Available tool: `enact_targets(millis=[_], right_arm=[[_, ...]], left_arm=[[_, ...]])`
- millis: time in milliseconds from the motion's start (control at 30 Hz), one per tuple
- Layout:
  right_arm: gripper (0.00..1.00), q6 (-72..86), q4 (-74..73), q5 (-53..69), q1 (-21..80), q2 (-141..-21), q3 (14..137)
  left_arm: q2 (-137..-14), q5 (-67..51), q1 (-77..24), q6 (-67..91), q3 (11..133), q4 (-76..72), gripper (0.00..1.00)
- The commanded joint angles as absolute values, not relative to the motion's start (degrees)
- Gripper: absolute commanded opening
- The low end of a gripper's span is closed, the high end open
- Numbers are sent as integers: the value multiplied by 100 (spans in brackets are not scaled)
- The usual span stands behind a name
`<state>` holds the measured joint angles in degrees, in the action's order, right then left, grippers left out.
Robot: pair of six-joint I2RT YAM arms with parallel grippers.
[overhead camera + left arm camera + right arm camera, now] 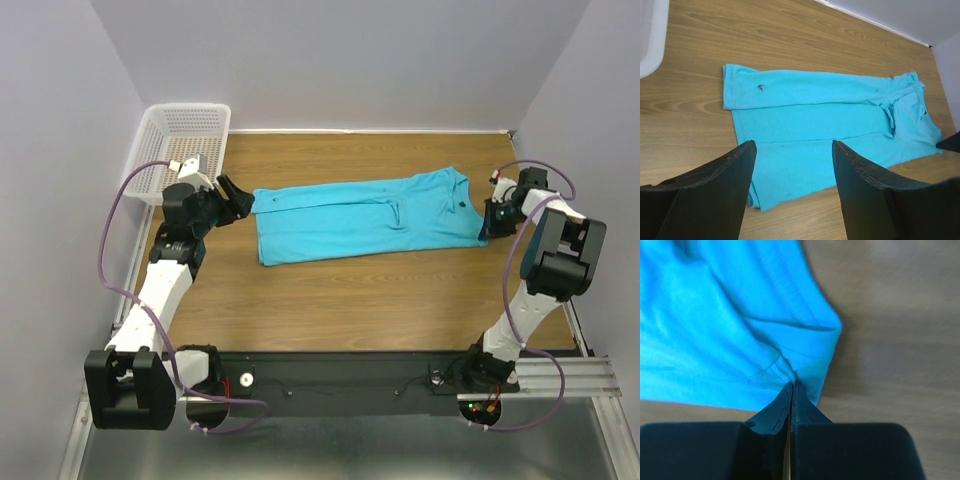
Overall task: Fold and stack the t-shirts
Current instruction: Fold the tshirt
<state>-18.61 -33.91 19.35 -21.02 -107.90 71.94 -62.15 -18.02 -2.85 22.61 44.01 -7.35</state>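
Gripping for a fold
My right claw (pixel 791 386) pinches the soft turquoise t-shirt (pixel 360 215) at 3 o'clock; the left claw (pixel 792 146), spread at 9 o'clock, should grip next.

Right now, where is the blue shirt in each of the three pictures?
Top view: the shirt lies flat across the middle of the wooden table.
Left wrist: it spreads over the middle, beyond the open left gripper.
Right wrist: it fills the upper left, pinched at the tips of the right gripper.
Shared landmark: the wooden table under the shirt shows in all three.
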Motion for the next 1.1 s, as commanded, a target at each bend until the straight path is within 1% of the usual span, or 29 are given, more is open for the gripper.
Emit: enact_targets(millis=[0,267,300,467,500,567,600,633,667,700,733,800,833,900,933,1000,1033,1067], right_arm=[[1,-2118,-3199,1416,-2188,-11231,7979],[1,-2127,-3208,792,-2206,-12523,9737],[1,-2092,-3208,626,-2206,-12785,10156],[0,-1802,-3208,203,-2215,-13463,11292],[2,-1689,-3208,193,-2206,-13552,11442],[10,-1539,-3208,263,-2206,-13649,11803],[23,-1503,-3208,307,-2206,-13649,11882],[30,-1486,-3208,421,-2206,-13623,11952],[36,-1459,-3208,491,-2206,-13562,11953],[38,-1450,-3208,562,-2206,-13405,11918],[43,-1459,-3199,737,-2206,-13282,11866],[47,-1424,-3208,957,-2197,-12853,11559],[50,-1433,-3199,1062,-2197,-12676,11366],[51,-1459,-3199,1379,-2197,-12133,10832],[54,-1476,-3199,1502,-2197,-11955,10637],[54,-1538,-3190,1827,-2197,-11551,10224],[55,-1564,-3190,1950,-2197,-11392,9821],[55,-1591,-3199,2238,-2197,-11008,9574]], left_arm=[[-6275,-1986,-255,2294,4307,-1028,73],[-6793,-2241,-264,2303,4491,-1221,73],[-6942,-2233,-290,2303,4587,-1230,73],[-7522,-2171,-579,2189,5026,-1231,73],[-7645,-2110,-650,2128,5201,-1230,73],[-8049,-2057,-878,2031,5430,-1143,73],[-8207,-2013,-975,1952,5710,-1090,73],[-8548,-1978,-1045,1795,5861,-968,72],[-8734,-1934,-1107,1689,6019,-880,72],[-8919,-1847,-1238,1583,6342,-809,72],[-9304,-1802,-1283,1365,6520,-635,72],[-9710,-1740,-1380,1187,6889,-405,72],[-10095,-1714,-1406,1082,7247,-300,71],[-10466,-1714,-1441,828,7757,-9,70],[-10798,-1723,-1476,739,7935,130,70],[-11073,-1714,-1520,450,8225,429,70],[-11274,-1696,-1547,370,8435,492,70],[-11355,-1714,-1573,300,8524,631,69]])
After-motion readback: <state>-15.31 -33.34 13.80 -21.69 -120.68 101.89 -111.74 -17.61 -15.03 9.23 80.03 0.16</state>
